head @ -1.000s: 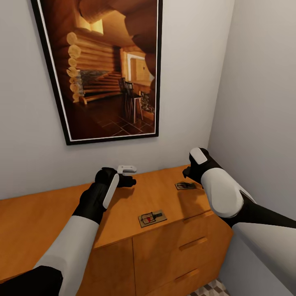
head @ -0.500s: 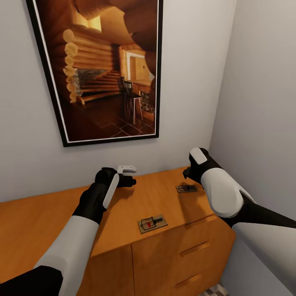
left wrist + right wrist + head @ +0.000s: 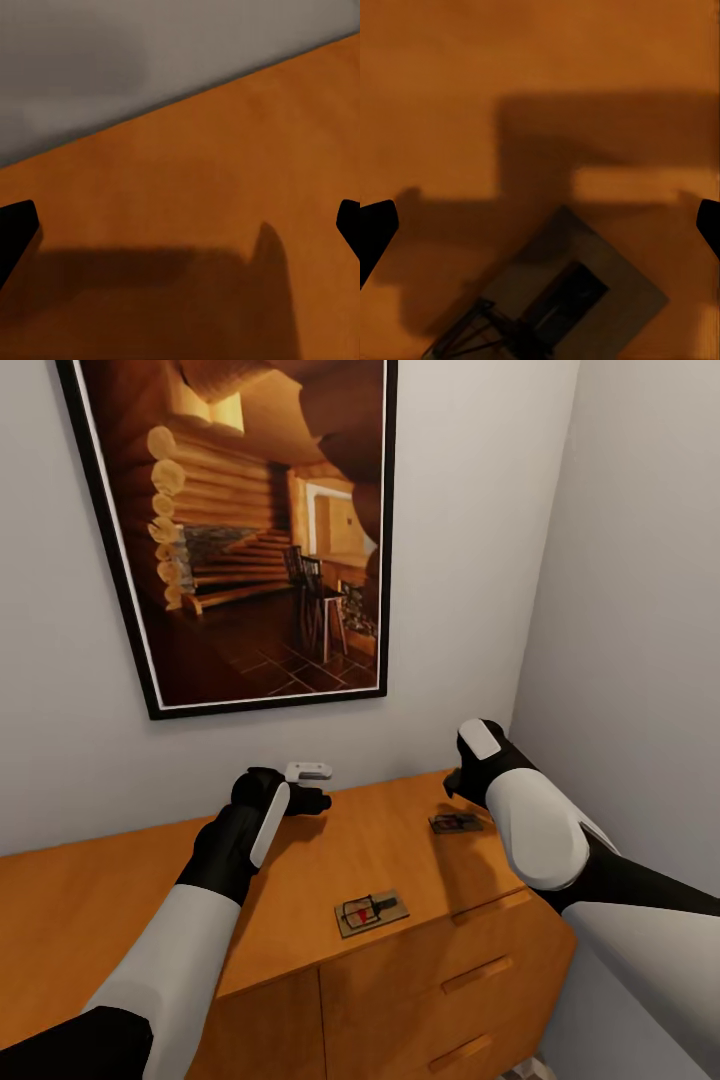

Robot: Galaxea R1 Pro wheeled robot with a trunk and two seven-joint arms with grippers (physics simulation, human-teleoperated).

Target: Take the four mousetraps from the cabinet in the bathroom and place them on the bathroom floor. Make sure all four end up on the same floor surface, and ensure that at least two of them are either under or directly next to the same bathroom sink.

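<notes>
Though half-hidden overhead, mousetrap (image 3: 551, 311) under right gripper (image 3: 540, 225)

1. Your head view has shifted: the cabinet (image 3: 400, 920) sits lower in the frame, and the near mousetrap (image 3: 370, 912) has dropped toward the bottom.
2. The framed picture (image 3: 240, 530) has slid left.
3. The floor patch at lower right has almost gone.

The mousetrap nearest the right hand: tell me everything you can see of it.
The mousetrap is a small flat tan board with dark wire on top, lying flat on the orange-brown cabinet top, near its right end by the corner wall. It sits partly in the arm's shadow. The right hand hangs open above it, fingers spread, touching nothing. In the wrist view the board lies skewed, its wire dark and blurred; no red shows there.
</notes>
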